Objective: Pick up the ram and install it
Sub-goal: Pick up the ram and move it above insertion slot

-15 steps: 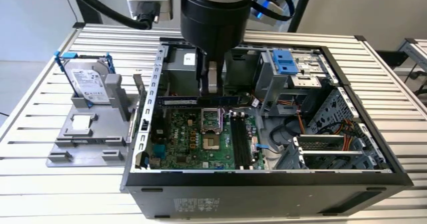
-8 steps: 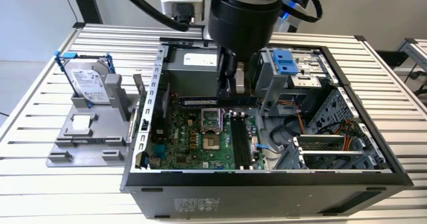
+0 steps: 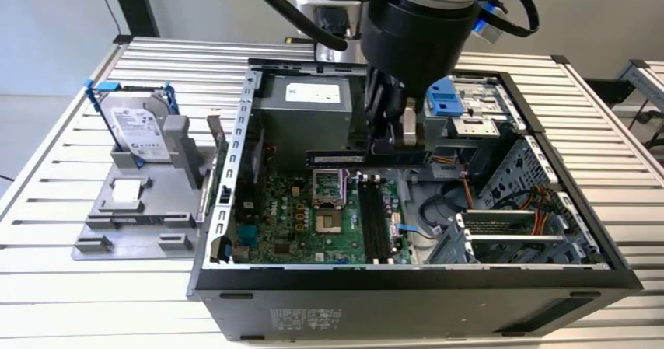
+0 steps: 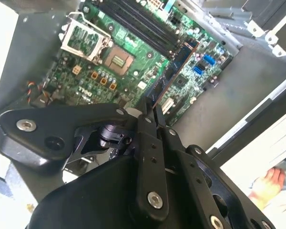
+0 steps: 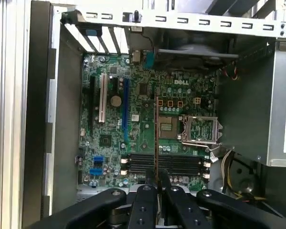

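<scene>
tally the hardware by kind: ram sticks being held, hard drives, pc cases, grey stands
ram stick, held in the end effector: 1
hard drive, upright on the stand: 1
pc case, side open: 1
grey stand: 1
total: 4

The motherboard (image 5: 139, 138) is green, the ram (image 4: 174, 71) dark, the hard drive (image 3: 140, 127) silver with blue rails (image 3: 92, 104).

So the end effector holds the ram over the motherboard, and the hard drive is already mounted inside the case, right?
Not quite. The exterior view shows the hard drive standing in a grey holder on the table, outside the case. The end effector does hold the ram over the motherboard.
</scene>
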### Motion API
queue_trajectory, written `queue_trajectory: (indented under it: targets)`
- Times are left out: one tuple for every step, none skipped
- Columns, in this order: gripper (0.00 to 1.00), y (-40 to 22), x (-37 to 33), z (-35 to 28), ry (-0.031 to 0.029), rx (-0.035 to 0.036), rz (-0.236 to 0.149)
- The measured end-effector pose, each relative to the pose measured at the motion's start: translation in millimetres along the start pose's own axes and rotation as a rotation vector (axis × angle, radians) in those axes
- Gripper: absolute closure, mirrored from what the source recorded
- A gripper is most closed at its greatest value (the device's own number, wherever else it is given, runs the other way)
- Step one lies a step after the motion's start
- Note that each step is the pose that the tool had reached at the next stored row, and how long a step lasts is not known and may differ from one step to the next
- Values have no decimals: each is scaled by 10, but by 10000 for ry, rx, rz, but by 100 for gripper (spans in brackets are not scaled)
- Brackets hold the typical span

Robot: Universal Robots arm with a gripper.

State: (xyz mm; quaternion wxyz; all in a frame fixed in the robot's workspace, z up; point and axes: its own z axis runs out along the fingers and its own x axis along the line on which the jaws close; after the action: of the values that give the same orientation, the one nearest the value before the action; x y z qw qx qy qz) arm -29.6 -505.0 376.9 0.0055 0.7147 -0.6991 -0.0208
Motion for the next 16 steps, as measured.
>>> queue_trajectory:
  targets:
    - [100, -18, -1, 0, -2, 1, 35]
    - [100, -37, -1, -1, -3, 2, 70]
    - [100, -57, -2, -2, -4, 3, 102]
    - [100, -80, -4, -3, -5, 3, 130]
    - [100, -104, -6, -3, -4, 4, 154]
    - [100, -129, -9, -4, -4, 4, 176]
    - [100, -155, -11, -5, -2, 4, 195]
    - [100, -182, -15, -6, -1, 5, 216]
    - [100, -208, -18, -7, -1, 6, 238]
    - [100, -231, -21, -7, 1, 6, 263]
    - [100, -255, -24, -8, 3, 7, 291]
    - [100, -277, -27, -9, 5, 7, 319]
    - [100, -298, -30, -10, 8, 7, 348]
    - [100, -319, -33, -11, 9, 8, 375]
    - [100, -342, -37, -11, 12, 9, 407]
    - [100, -362, -40, -12, 14, 10, 438]
